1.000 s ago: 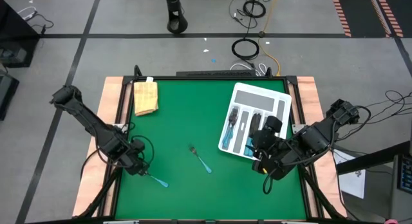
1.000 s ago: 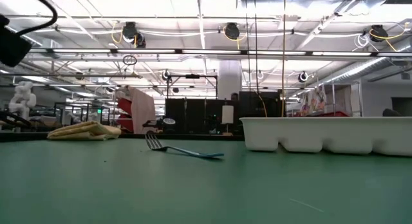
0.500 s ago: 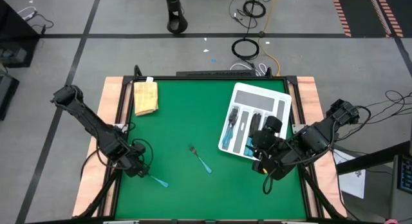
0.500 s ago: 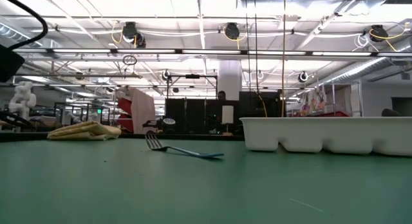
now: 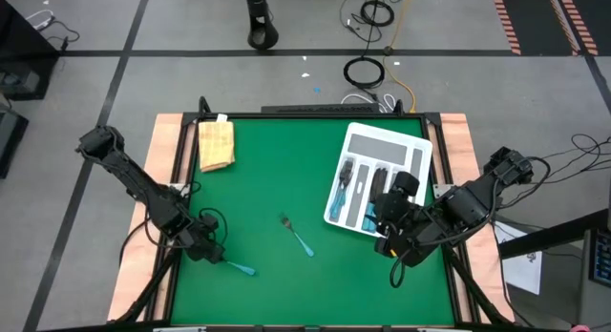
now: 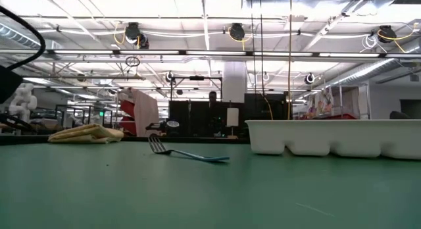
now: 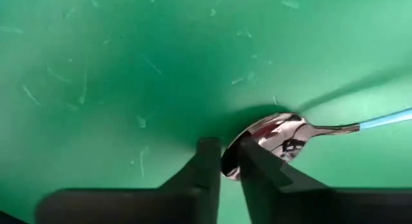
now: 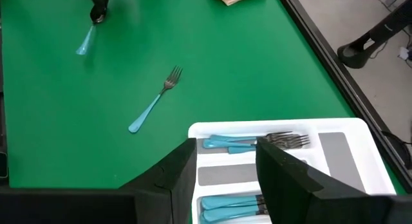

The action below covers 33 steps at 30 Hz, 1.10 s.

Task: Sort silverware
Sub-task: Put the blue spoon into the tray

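Note:
My left gripper (image 5: 207,249) (image 7: 230,167) is near the table's left near corner, shut on a spoon (image 5: 237,267) with a silvery bowl and a teal handle. A fork (image 5: 298,236) (image 6: 187,152) lies flat mid-table, tines toward the far edge. The other silverware (image 5: 355,192) lies in the white divided tray (image 5: 412,144). My right gripper (image 5: 387,238) (image 8: 225,179) hangs open above the tray's near end and touches nothing. My left gripper pinches the tip of the spoon's bowl (image 7: 261,137) between its two fingers (image 7: 207,165), which point steeply down at the mat. The teal handle (image 7: 386,118) sticks out away from the fingers toward the table's right. Its shadow lies apart from it, so the handle is off the mat.
A folded yellow cloth (image 5: 216,143) lies at the far left corner. The tray (image 8: 347,153) sits on the right side, with forks (image 8: 257,141) in one compartment. Bare green mat (image 5: 277,179) spans the middle. Raised black rails (image 5: 165,151) edge the table.
My left gripper has shifted slightly toward the near edge, closing on the spoon, and its arm has sunk lower at the left of the low view. The fork, the tray and my right arm have stayed put.

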### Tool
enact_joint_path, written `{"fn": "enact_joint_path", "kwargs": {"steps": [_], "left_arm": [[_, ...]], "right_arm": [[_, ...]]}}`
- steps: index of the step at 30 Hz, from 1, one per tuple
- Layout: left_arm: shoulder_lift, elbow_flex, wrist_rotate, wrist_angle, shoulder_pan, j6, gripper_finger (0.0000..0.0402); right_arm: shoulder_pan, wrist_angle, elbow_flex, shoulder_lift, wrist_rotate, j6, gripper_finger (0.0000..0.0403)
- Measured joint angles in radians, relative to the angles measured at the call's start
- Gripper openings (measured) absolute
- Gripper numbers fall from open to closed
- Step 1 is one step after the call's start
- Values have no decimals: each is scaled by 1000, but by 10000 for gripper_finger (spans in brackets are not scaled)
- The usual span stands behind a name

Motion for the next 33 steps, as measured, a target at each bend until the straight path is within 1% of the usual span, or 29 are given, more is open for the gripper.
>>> {"fn": "enact_joint_path", "kwargs": {"steps": [3, 4, 9, 12, 15, 18, 22, 24, 26, 30, 33], "left_arm": [[2, -2, -11, 38, 0, 5, 19], [2, -2, -18, 47, 0, 6, 12], [3, -3, -55, 92, 0, 5, 5], [4, -3, -112, 144, 0, -3, 3], [5, 0, -194, 185, 4, -29, 2], [5, 28, -291, 201, 4, -52, 1], [5, 81, -409, 201, 26, -48, 0], [5, 106, -460, 198, 47, -20, 0], [4, 131, -486, 195, 77, 24, 0], [4, 181, -490, 180, 160, 130, 0], [4, 228, -464, 184, 245, 249, 0]], "right_arm": [[0, -1, 0, 0, -15, -1, 148], [0, -5, 0, 0, -18, -3, 148], [0, -17, 0, 0, -20, 0, 148], [0, -18, 0, 0, -21, -1, 148], [0, -19, 0, 0, -21, -1, 148], [0, -24, 0, 0, -21, -1, 148], [0, -38, 0, 0, -21, -1, 148], [0, -49, 0, 0, -20, -1, 148], [0, -54, 0, 0, -18, -1, 148], [0, -79, 0, 0, -15, -1, 148], [0, -98, 0, 0, 18, 3, 148]]}}
